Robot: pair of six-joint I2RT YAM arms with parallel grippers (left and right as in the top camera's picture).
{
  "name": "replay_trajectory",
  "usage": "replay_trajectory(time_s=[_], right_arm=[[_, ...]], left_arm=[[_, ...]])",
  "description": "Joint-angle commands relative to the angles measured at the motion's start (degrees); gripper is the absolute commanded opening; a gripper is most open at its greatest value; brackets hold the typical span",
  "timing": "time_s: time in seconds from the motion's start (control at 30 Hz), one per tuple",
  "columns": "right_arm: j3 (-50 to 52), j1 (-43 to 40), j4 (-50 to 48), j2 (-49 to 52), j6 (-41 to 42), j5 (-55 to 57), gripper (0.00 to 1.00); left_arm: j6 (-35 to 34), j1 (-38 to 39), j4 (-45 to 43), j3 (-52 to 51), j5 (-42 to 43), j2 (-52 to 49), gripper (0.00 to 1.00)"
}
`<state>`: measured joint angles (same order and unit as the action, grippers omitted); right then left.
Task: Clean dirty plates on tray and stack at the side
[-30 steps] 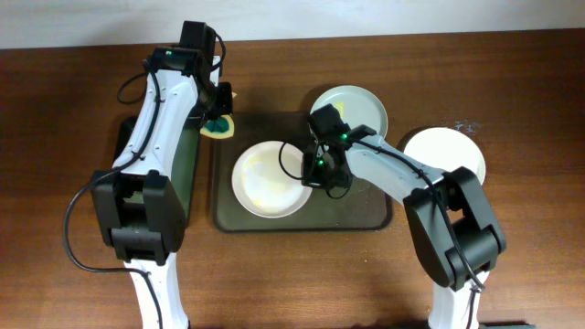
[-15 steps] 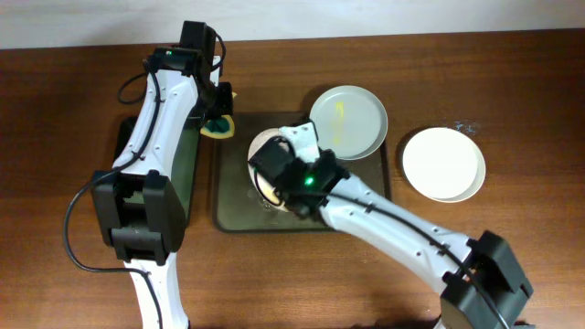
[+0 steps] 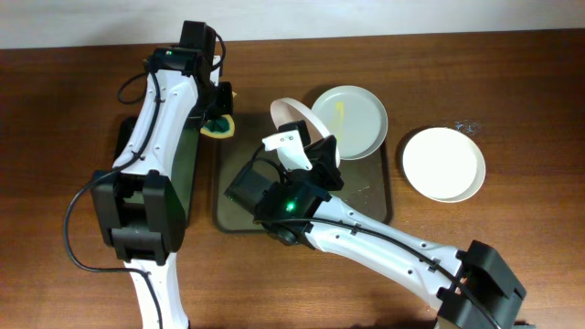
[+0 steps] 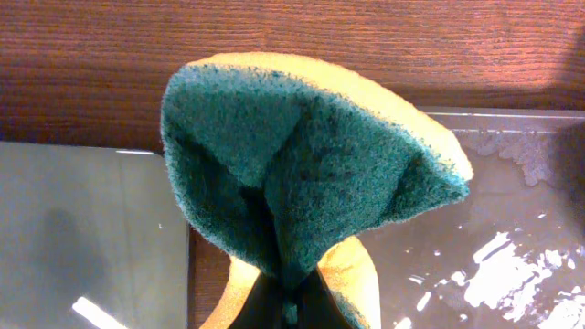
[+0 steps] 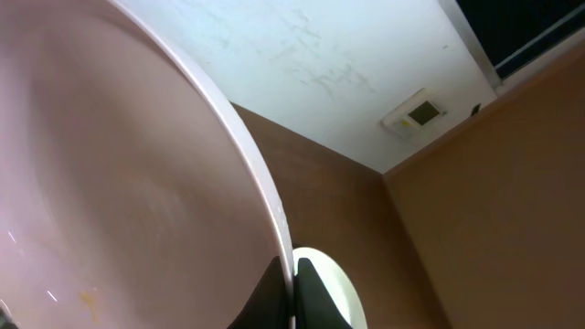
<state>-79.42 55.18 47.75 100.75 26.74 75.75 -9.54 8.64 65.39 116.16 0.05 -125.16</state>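
Green-yellow sponge (image 4: 302, 174), coarse, folded, pinched in left jaws; right jaws clamp rim of smooth pale plate (image 5: 110, 183).

The right arm (image 3: 366, 239) crosses the tray (image 3: 373, 187) from 5 o'clock and covers its middle and left. A tilted plate (image 3: 300, 114) stands in the air at 12, and a second plate (image 3: 352, 119) lies at 1. The sponge (image 3: 218, 126) blocks the 10 o'clock corner. The 3 o'clock strip seems open.

Tilted plate (image 5: 119, 183) cut off by left and bottom edges in right wrist view. Left fingertips show in front of sponge. Right arm (image 3: 366, 238) covers tray (image 3: 379, 196) middle overhead. Specks (image 3: 466, 125) on bench (image 3: 512, 265) too small to tell.
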Motion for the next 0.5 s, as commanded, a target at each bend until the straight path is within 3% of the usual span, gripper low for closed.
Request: replay_trajectory(time_s=[0.0, 0.23, 0.47], right_arm=[[-1.3, 0.4, -0.2, -2.1, 0.5, 3.4, 0.04], [-1.3, 0.2, -0.2, -2.1, 0.7, -0.7, 0.04], [-1.3, -7.6, -0.2, -2.1, 0.7, -41.5, 0.04]], left_arm=[[-0.7, 0.2, -0.2, 1.6, 0.6, 0.2, 0.00], [-0.7, 0.2, -0.2, 1.6, 0.6, 0.2, 0.00], [-0.7, 0.2, -0.1, 1.6, 0.6, 0.2, 0.00]])
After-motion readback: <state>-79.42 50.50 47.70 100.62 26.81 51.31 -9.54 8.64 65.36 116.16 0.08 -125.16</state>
